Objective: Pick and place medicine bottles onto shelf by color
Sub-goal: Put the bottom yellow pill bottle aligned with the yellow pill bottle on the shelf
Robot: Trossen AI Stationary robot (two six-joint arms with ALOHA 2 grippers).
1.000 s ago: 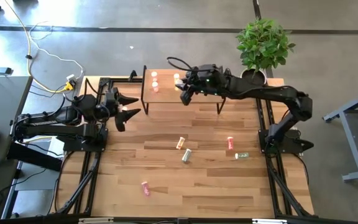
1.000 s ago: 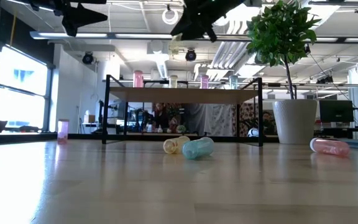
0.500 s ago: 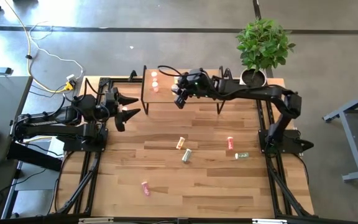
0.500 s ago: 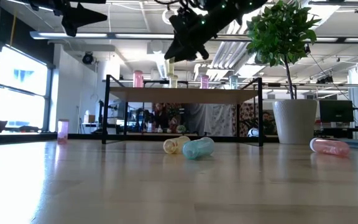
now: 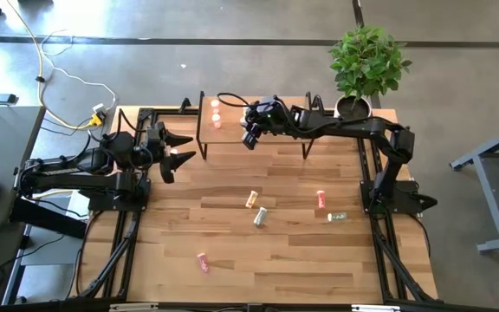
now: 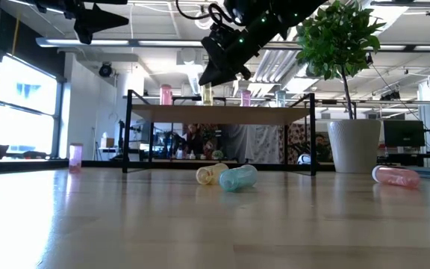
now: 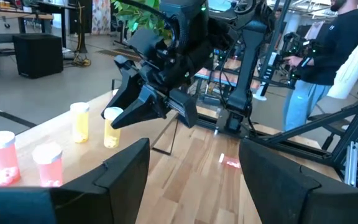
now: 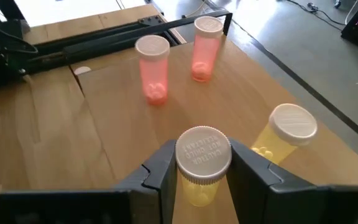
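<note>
The shelf (image 5: 275, 139) stands at the table's far side. Two red-orange medicine bottles (image 8: 153, 74) (image 8: 204, 50) stand upright on its left end, and one yellow bottle (image 8: 288, 134) stands near them. My right gripper (image 5: 249, 137) hovers over the shelf beside that yellow bottle, shut on a second yellow bottle (image 8: 199, 168) with a white cap. Whether its base touches the shelf top I cannot tell. My left gripper (image 5: 183, 147) waits open at the table's left, holding nothing. My right gripper pinches the yellow bottle between its two fingers (image 8: 161, 167), on the bottle's sides just under the white cap (image 8: 204, 154). The fingers slant down from the table's right. The bottle sits upright in the hold, cap up, close beside the standing yellow bottle.
Several bottles lie loose on the table: a yellow one (image 5: 251, 199), a pale green one (image 5: 260, 217), a red one (image 5: 321, 199), another green one (image 5: 337, 217) and a pink one (image 5: 203, 262). A potted plant (image 5: 366, 61) stands at the far right corner. A person (image 7: 328, 50) stands beyond the table.
My right gripper has moved toward the table's left edge and down toward the shelf top, carrying the yellow bottle upright. It has tipped a little further downward. It stays shut on the bottle.
</note>
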